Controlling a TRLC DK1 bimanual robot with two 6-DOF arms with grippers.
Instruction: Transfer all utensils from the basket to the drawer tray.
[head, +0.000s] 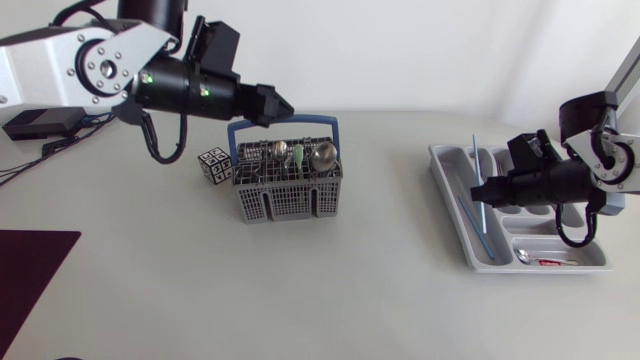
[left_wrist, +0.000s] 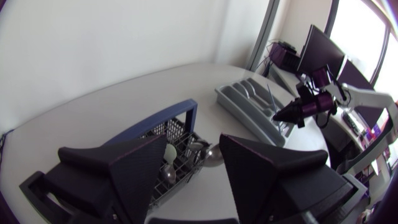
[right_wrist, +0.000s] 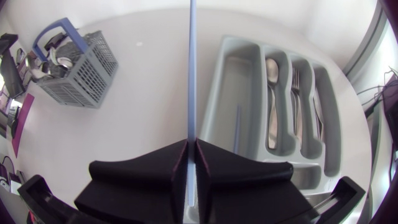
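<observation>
Pincer on R (head: 479, 190) clamps blue straw (head: 481, 215) over tray's (head: 447, 160) left slot; L pincer (head: 286, 108) gapes wide above basket (head: 290, 195) w/ spoons (head: 322, 155).

**One wide, one pinching**

The left arm (head: 100, 65) is pointing toward the middle, its left claw (head: 283, 105) hanging with fingers spread apart. The right arm (head: 610, 150) is bending low, its right claw (head: 478, 190) squeezing a thin blue stick (right_wrist: 192, 62).
</observation>
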